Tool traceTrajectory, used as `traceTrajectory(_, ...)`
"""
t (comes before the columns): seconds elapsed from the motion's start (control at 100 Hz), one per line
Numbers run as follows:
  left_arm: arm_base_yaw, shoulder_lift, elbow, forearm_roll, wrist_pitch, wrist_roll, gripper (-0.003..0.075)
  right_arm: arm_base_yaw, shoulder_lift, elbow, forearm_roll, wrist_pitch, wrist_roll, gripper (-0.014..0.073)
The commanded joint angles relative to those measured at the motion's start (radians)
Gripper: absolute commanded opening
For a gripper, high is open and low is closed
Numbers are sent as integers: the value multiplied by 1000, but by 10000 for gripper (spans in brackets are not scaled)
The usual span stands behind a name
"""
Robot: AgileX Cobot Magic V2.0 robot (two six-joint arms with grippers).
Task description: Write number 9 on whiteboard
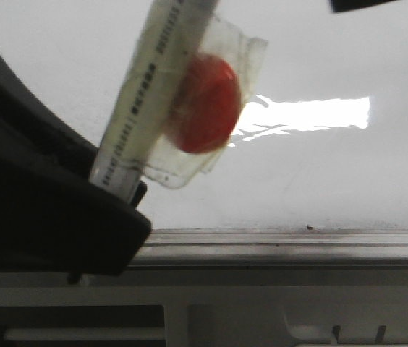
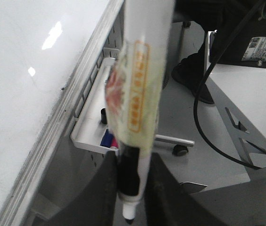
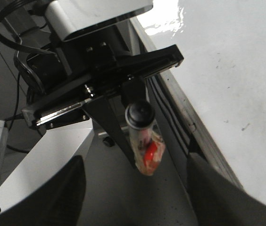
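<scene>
Left jaws: closed on a marker [image 1: 153, 87], which rises at a slant from between the dark fingers [image 1: 59, 217] at the left of the front view and runs out of frame at the top. In the left wrist view the marker's black tip [image 2: 129, 215] lies low between the two fingers [image 2: 105, 197], and the taped barrel extends away beyond them. Clear tape [image 1: 240, 58] wraps the barrel and holds a red disc [image 1: 207, 105] against its right side. The board [image 1: 334, 58] stands behind the marker and to the right of the left jaws. Whether the marker touches the board cannot be told. A glare patch [image 1: 312, 114] lies on the board just right of the disc, and the grey rail [image 1: 291, 242] runs along the board's lower edge, with a small speck [image 1: 309, 228] just above it. The left wrist view shows a white tray [image 2: 87, 141] fixed under the rail, with pens [image 2: 107, 139] in it. Right jaws: open, the two dark fingers [image 3: 60, 197] standing well apart with nothing between them. The board [image 3: 236, 70] lies beside them, apart from the fingers, and its surface there carries only short dashes [image 3: 244, 126] and specks.
</scene>
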Motion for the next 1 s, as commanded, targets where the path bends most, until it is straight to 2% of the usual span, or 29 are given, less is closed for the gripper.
traceTrajectory(0.0,-6,-15,-34,-41,-38,9,-18,51,64,-59,78,-93,-21,405)
traceTrajectory(0.13,-6,-15,-34,-41,-39,9,-18,125,151,-100,95,-184,-21,405)
traceTrajectory(0.27,-6,-15,-34,-41,-39,9,-18,156,218,-109,97,-194,-21,381)
traceTrajectory(0.34,-6,-15,-34,-41,-39,9,-18,158,238,-109,97,-185,-21,297)
traceTrajectory(0.55,-6,-15,-34,-41,-39,9,-18,158,245,-109,95,-170,-19,-75)
traceTrajectory(0.72,-6,-24,-34,-94,-88,-3,1,158,238,-119,68,-223,-19,-63)
traceTrajectory(0.79,-6,-57,-34,-159,-121,-3,78,158,225,-151,-1,-241,19,-63)
traceTrajectory(0.84,-6,-93,-34,-201,-146,-3,154,153,220,-195,-107,-228,137,-63)
traceTrajectory(0.92,-6,-157,-34,-264,-187,-3,277,154,220,-303,-377,-148,342,-62)
traceTrajectory(0.99,-6,-222,-34,-283,-221,-3,319,154,227,-407,-592,-17,514,-62)
